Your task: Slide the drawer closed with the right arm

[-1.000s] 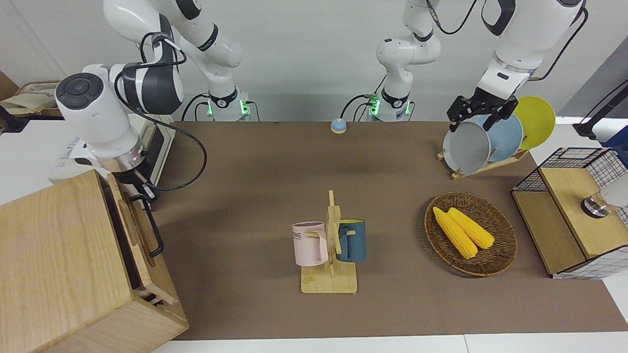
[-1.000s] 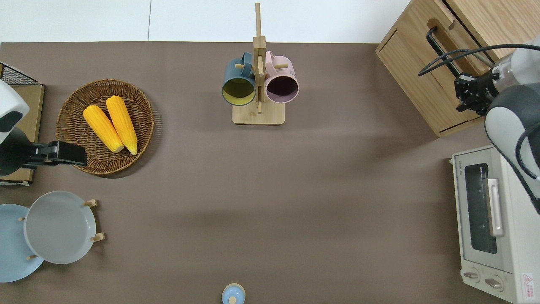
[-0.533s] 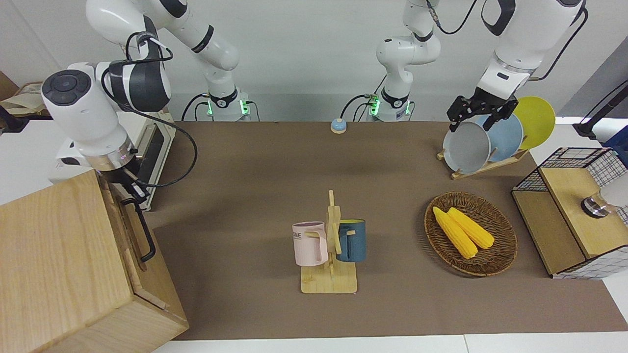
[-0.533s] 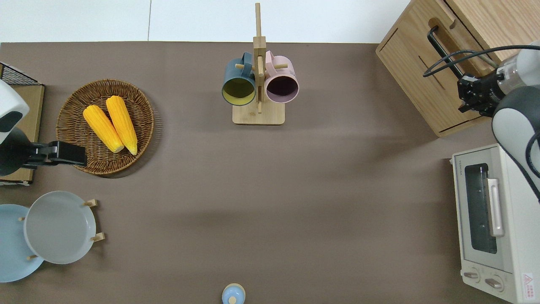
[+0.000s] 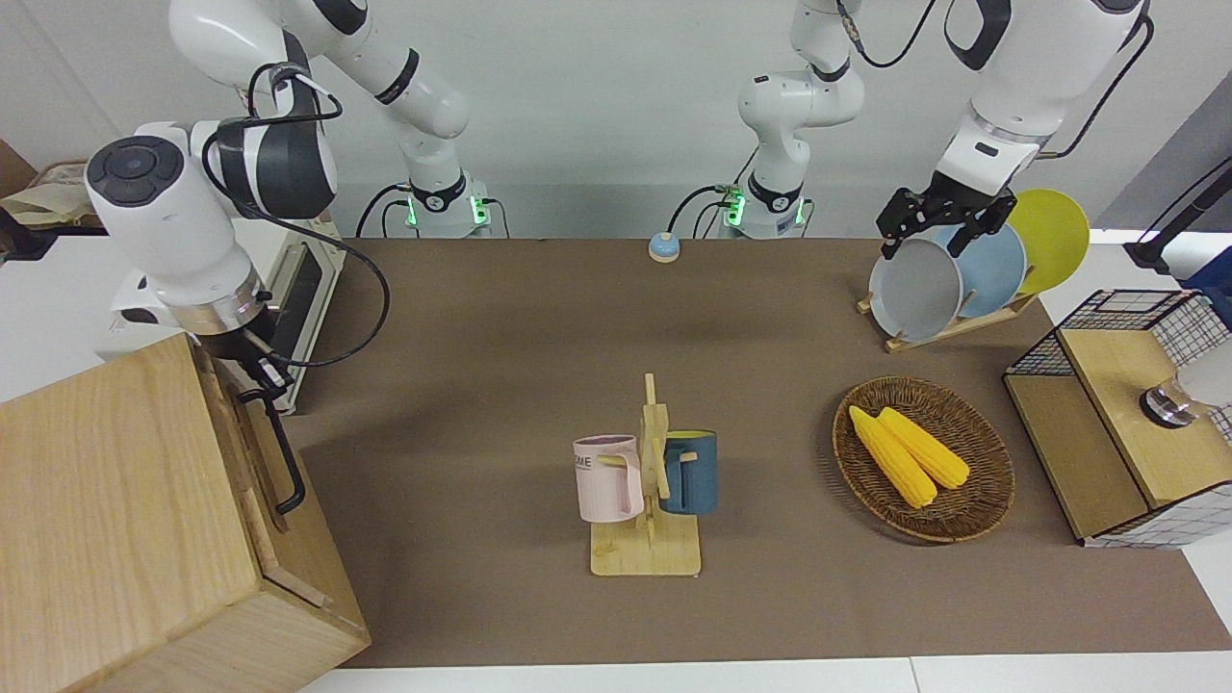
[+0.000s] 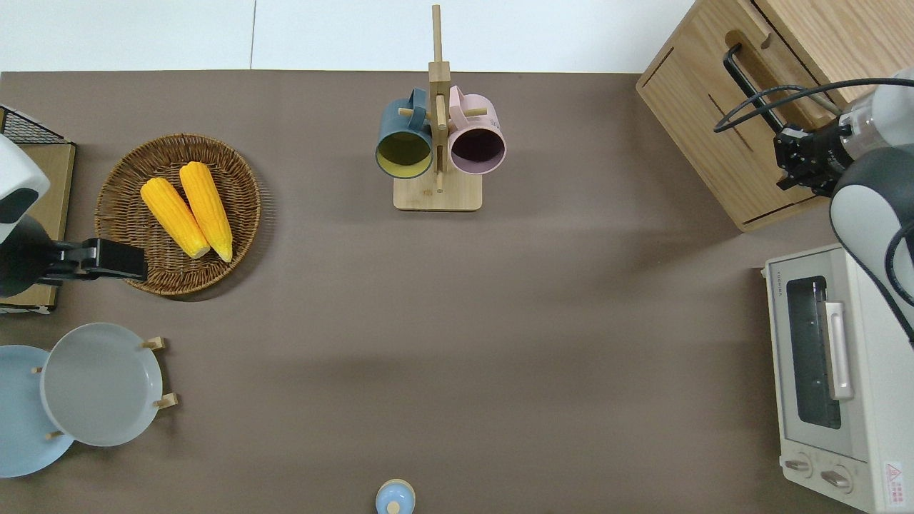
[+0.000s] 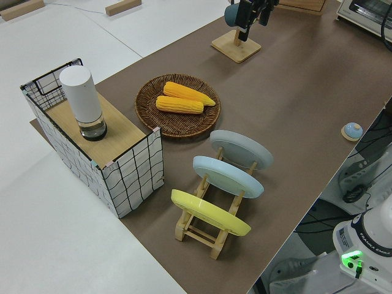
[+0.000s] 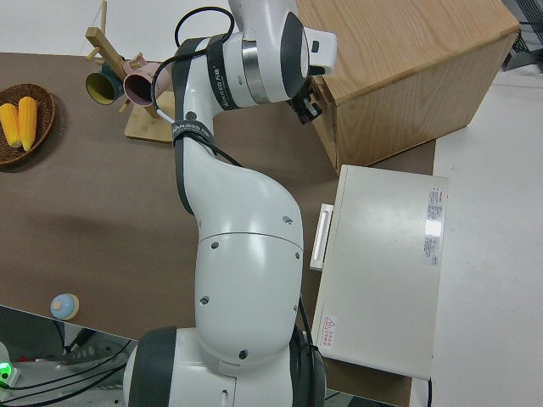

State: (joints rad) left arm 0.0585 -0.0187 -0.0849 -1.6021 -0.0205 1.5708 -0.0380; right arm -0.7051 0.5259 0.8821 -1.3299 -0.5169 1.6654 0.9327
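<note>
Drawer (image 5: 258,452) flush w/ cabinet (image 5: 115,520); right end effector (image 6: 798,158) at front

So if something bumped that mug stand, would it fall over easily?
Probably fairly easily: the mug stand has a tall thin post on a small flat base. The pink mug and blue mug hang high, though one per side, which likely balances it.

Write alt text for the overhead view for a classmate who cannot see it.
The right gripper is at the front of the wooden cabinet, whose drawer sits flush, next to its black handle. A white toaster oven stands nearer the robots; the left arm is parked.
</note>
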